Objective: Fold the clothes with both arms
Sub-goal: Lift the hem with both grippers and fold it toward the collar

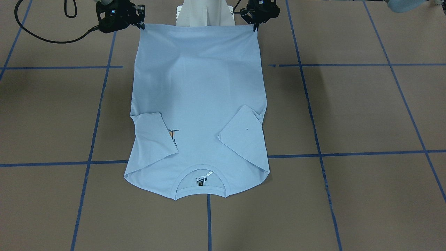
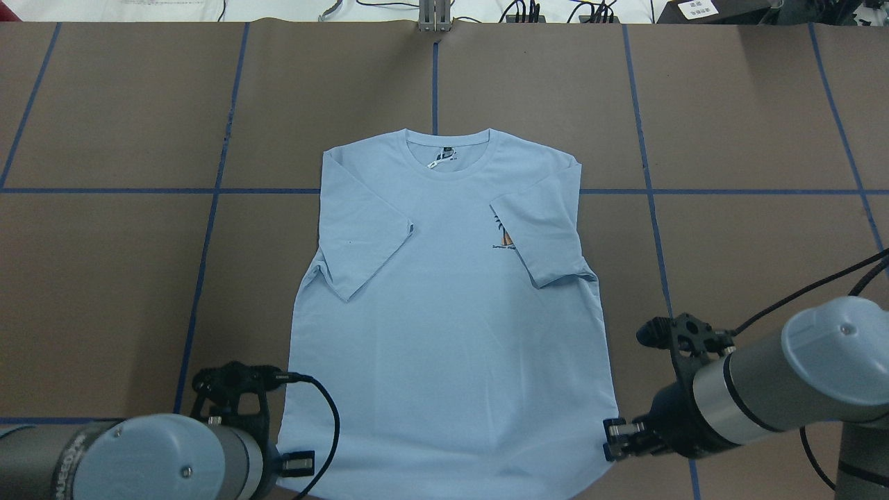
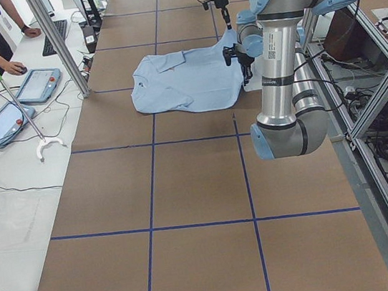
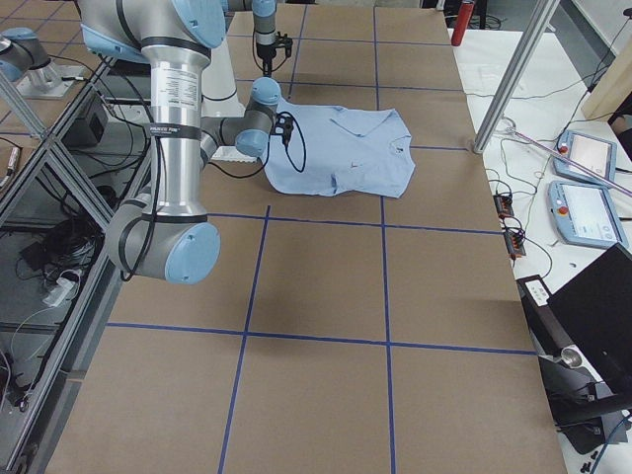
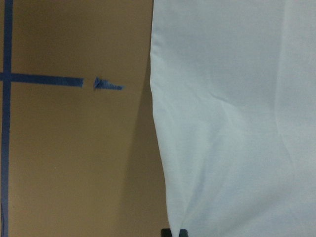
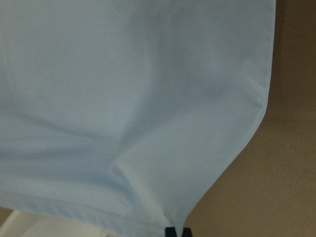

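A light blue T-shirt (image 1: 198,104) lies face up on the brown table, collar away from the robot and both sleeves folded in over the chest. The right sleeve partly covers its small palm print (image 2: 501,236). My left gripper (image 1: 256,27) is shut on one hem corner, and the left wrist view shows the cloth (image 5: 237,123) pinched at the fingertips. My right gripper (image 1: 141,26) is shut on the other hem corner, with fabric (image 6: 123,74) bunched at its tips. The hem is stretched taut between the two grippers, just in front of the robot's base.
The white pedestal base (image 1: 205,14) stands right behind the hem. A black cable (image 1: 45,38) loops in the air beside my right arm. Blue tape lines (image 2: 208,236) grid the table. People, tablets (image 3: 37,84) and a metal post (image 3: 56,42) stand past the far edge.
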Robot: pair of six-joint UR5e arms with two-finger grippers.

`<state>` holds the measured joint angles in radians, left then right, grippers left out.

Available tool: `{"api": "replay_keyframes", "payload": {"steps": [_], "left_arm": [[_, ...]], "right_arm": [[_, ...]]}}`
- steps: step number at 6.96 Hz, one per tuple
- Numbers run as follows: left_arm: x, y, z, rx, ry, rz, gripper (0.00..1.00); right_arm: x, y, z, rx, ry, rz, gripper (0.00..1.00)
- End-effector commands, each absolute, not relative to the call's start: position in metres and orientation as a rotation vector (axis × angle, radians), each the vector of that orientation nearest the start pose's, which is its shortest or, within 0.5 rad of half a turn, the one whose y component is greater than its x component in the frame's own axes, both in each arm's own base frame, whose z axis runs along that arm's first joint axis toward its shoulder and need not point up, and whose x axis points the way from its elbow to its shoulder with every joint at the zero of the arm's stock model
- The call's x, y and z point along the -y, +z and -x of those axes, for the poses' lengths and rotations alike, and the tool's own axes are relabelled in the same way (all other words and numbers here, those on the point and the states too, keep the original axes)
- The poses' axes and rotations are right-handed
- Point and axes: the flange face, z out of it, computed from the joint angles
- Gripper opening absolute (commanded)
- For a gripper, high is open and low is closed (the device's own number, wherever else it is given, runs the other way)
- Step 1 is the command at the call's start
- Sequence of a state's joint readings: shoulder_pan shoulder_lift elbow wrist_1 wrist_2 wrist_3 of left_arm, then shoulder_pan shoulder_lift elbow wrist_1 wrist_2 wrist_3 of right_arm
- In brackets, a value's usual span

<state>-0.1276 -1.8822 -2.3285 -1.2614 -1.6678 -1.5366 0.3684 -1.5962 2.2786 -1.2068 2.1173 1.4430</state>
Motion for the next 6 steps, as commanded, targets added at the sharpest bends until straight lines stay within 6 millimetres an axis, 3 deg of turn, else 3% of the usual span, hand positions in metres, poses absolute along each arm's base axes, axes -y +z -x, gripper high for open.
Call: {"api": "replay_keyframes", "payload": {"steps": [1, 2, 3, 4, 5, 6], "left_arm": [[0.244, 0.228, -0.413, -0.76, -0.081, -0.037, 0.0], [0.269, 0.222, -0.402, -0.769, -0.107, -0.068, 0.0], [0.302, 0.223, -0.413, -0.748, -0.145, -0.078, 0.0], [0.35, 0.232, -0.432, -0.748, -0.2, -0.107, 0.0], [0.386, 0.247, -0.434, -0.768, -0.212, -0.149, 0.0], [0.426, 0.251, -0.425, -0.783, -0.262, -0.153, 0.0]], "right_arm": [[0.3, 0.293, 0.345, 1.13, 0.065, 0.128, 0.0], [0.343, 0.292, 0.342, 1.133, 0.136, 0.085, 0.0], [0.382, 0.292, 0.336, 1.129, 0.185, 0.042, 0.0], [0.406, 0.296, 0.333, 1.118, 0.224, 0.023, 0.0], [0.442, 0.287, 0.345, 1.118, 0.257, 0.008, 0.0], [0.471, 0.292, 0.352, 1.1, 0.286, 0.003, 0.0]]}}
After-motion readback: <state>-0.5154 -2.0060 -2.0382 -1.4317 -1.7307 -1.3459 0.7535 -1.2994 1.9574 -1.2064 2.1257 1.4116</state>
